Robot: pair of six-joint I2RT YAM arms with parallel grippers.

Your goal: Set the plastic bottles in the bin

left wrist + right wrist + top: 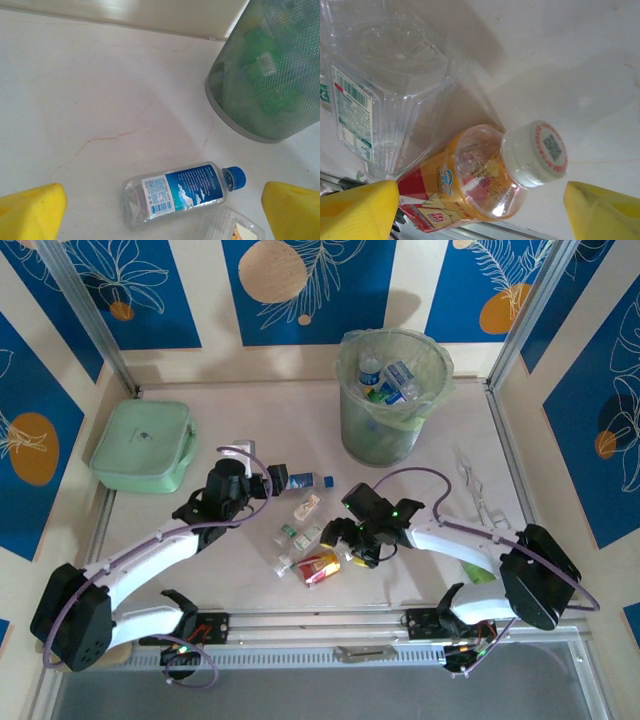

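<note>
Clear plastic bottles (290, 536), small: several loose on the desk (280, 430) front centre, others inside the bin (390, 405) at the far right. Red-orange bottle (480, 180), white cap, lies between the right hand's (480, 212) parted fingers (357, 212), ungripped. Blue-labelled bottle (177, 192) lies before the left hand (262, 483), which is fully spread and empty.

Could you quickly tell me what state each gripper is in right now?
Left gripper: open, holding nothing, poised over a blue-capped bottle.
Right gripper: open, straddling the orange bottle, not clamped on it.
</note>
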